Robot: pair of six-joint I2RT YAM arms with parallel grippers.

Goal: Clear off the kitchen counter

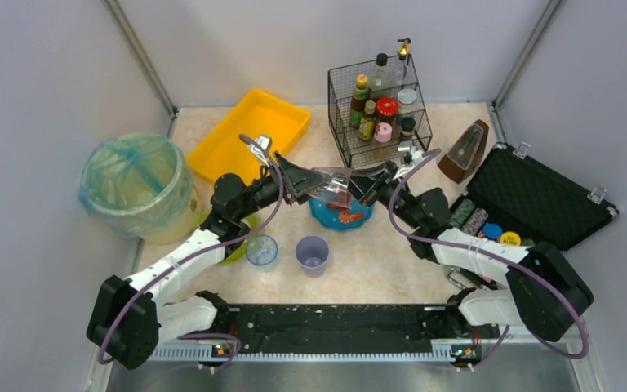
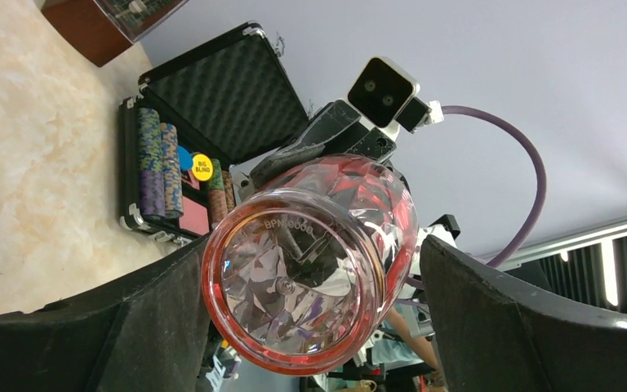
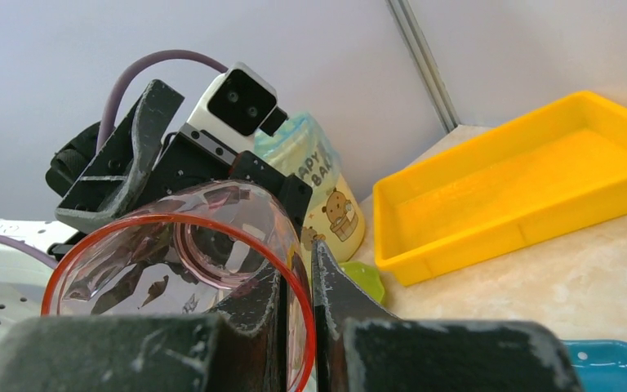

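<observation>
A clear pink cup with a red rim point(image 1: 332, 186) hangs on its side above a blue plate point(image 1: 339, 219) in the middle of the kitchen counter point(image 1: 392, 265). My right gripper point(image 1: 366, 189) is shut on the cup's rim point(image 3: 294, 282), one finger inside and one outside. My left gripper point(image 1: 306, 184) comes from the left, its jaws standing wide around the cup's base point(image 2: 310, 273). A gap shows between the base and its right finger point(image 2: 490, 318).
Yellow tray point(image 1: 249, 135) at the back left, a bagged bin point(image 1: 135, 184) at the left. Wire basket of bottles point(image 1: 378, 110) behind, a brown metronome point(image 1: 465, 151) and an open poker chip case point(image 1: 531, 200) at the right. A blue cup point(image 1: 261, 251), purple cup point(image 1: 313, 255) and green bowl point(image 1: 241, 242) stand near.
</observation>
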